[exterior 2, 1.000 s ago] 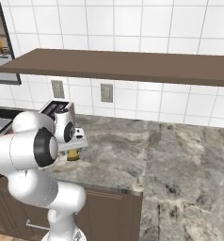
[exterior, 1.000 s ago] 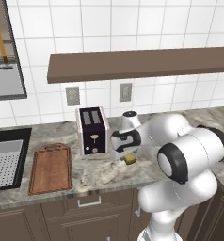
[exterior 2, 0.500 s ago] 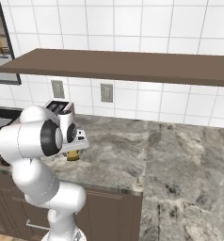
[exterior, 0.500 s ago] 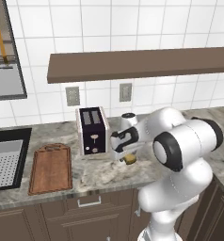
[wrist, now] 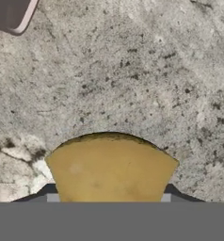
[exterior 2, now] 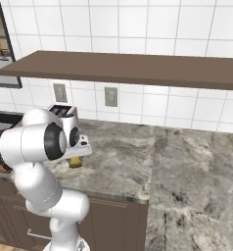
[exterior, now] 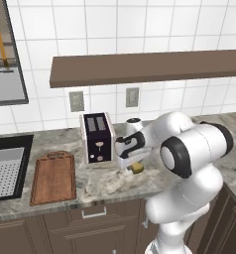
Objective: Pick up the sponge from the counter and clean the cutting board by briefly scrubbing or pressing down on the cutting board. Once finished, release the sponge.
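The sponge [wrist: 111, 167] sits right at the bottom of the hand view, directly between the two finger tips [wrist: 47, 195], whose dark ends show just beside its lower left and lower right corners. Whether the jaws are pressing on it or merely bracketing it cannot be told (the tips are mostly cut off).

From the left base view the gripper [exterior: 130, 163] hangs low over the counter [exterior: 105, 186], with the sponge [exterior: 137, 168] showing as a small mustard lump under the hand, near the front edge and just right of the toaster [exterior: 96, 137]. The right base view shows the sponge [exterior 2: 75, 161] under the hand too.

The cutting board [exterior: 53, 177] lies well apart from the sponge, toward the left end of the counter, between the toaster and the sink [exterior: 8, 166].
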Controlling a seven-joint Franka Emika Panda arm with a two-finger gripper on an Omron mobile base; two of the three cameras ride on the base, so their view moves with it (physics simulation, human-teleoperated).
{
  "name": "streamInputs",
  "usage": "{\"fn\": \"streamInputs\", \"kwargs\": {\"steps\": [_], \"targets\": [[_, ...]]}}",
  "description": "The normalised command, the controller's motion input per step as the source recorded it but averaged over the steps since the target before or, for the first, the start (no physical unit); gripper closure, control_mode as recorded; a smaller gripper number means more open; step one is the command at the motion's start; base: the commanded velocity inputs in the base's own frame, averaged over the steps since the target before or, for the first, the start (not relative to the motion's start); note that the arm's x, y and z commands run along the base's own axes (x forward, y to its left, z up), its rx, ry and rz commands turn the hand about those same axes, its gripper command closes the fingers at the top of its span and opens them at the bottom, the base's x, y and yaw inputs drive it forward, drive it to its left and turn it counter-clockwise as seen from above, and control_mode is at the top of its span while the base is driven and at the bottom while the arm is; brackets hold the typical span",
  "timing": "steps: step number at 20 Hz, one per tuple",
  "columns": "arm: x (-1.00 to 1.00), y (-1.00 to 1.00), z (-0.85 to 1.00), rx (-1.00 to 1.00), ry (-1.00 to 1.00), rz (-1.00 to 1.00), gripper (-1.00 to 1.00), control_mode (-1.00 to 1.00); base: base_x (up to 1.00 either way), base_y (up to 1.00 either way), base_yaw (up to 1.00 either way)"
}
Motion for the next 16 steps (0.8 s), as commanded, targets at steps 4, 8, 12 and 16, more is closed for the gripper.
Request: {"fn": "streamInputs", "kwargs": {"steps": [4,8,12,16], "targets": [[-0.59,0.18,0.27,0.00,0.00,0.13,1.00,-1.00,0.00,0.00,0.00],[-0.58,0.42,0.38,0.00,0.00,0.22,1.00,-1.00,0.00,0.00,0.00],[-0.41,0.70,0.38,-0.02,0.13,0.26,1.00,-1.00,0.00,0.00,0.00],[-0.06,0.90,0.34,-0.01,0.24,0.30,1.00,-1.00,0.00,0.00,0.00]]}}
